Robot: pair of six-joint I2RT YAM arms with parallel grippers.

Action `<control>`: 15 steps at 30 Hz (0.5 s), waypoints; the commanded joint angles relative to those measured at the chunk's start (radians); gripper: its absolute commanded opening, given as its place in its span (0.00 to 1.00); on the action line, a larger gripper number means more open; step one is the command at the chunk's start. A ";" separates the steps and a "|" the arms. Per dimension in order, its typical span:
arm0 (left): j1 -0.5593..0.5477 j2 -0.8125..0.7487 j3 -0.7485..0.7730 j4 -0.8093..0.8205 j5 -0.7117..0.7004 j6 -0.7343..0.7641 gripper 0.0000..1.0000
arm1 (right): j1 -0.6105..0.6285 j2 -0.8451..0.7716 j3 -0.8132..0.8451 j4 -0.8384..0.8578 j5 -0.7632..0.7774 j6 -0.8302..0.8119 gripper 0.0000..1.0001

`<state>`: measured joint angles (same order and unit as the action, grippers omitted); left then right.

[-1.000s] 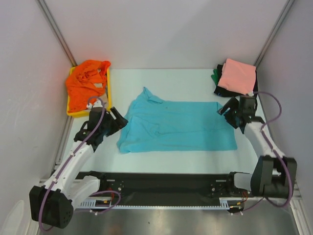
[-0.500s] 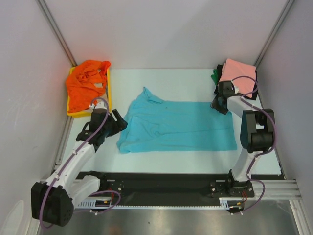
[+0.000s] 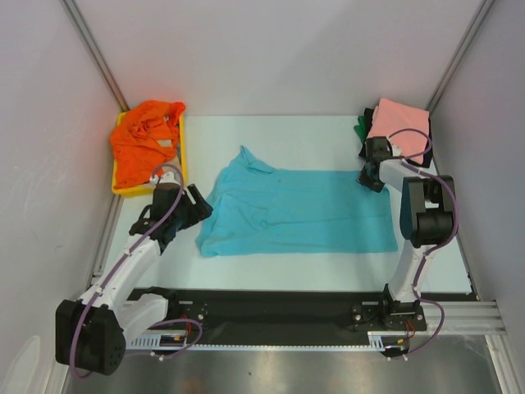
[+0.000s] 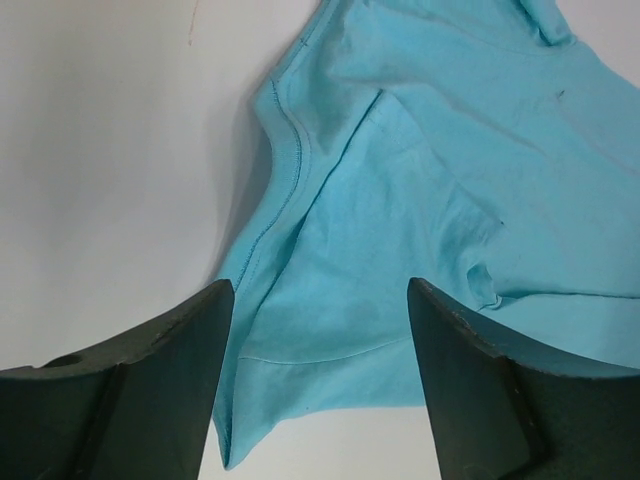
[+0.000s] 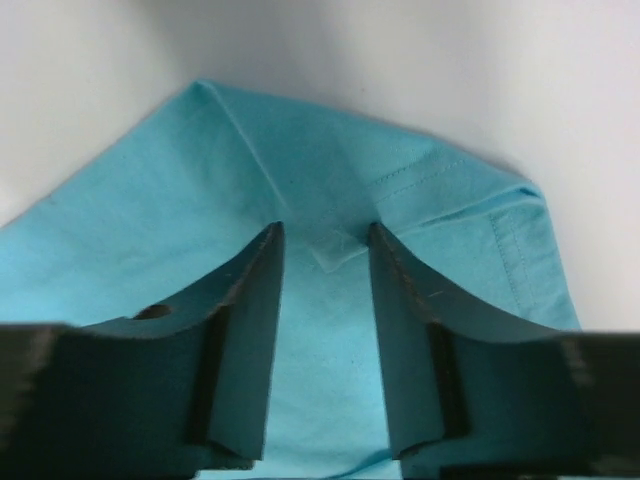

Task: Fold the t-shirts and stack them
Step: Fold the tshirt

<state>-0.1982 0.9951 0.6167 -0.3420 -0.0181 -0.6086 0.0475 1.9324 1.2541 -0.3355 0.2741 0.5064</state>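
A turquoise t-shirt lies spread flat in the middle of the table. My left gripper is open at the shirt's left edge. In the left wrist view the left gripper has wide jaws either side of the turquoise sleeve and hem corner, not touching it. My right gripper is at the shirt's far right corner. In the right wrist view the right gripper is low over the turquoise corner, its jaws narrowly apart with cloth between the fingertips. An orange t-shirt is bunched in a tray.
The yellow tray stands at the far left by the wall. A folded salmon pink t-shirt tops a stack at the far right, with green cloth and black cloth under it. Walls close in on both sides.
My right arm has swung from the shirt's right side up to its far right corner, elbow folded back. The left gripper has barely shifted. The shirt lies as before.
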 commanded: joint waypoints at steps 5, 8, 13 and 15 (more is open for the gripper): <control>0.023 0.017 -0.008 0.055 0.037 0.023 0.75 | -0.017 -0.001 0.039 0.020 0.020 -0.008 0.13; 0.028 0.020 -0.006 0.058 0.035 0.018 0.75 | -0.021 -0.007 0.041 0.009 0.023 -0.005 0.02; 0.028 0.056 0.037 0.058 0.037 0.003 0.75 | -0.021 -0.029 0.060 -0.019 0.031 -0.003 0.00; 0.029 0.103 0.073 0.083 0.032 -0.005 0.75 | -0.024 -0.038 0.065 -0.034 0.031 -0.003 0.00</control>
<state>-0.1814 1.0561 0.6228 -0.3153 0.0071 -0.6102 0.0284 1.9343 1.2728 -0.3481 0.2760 0.4999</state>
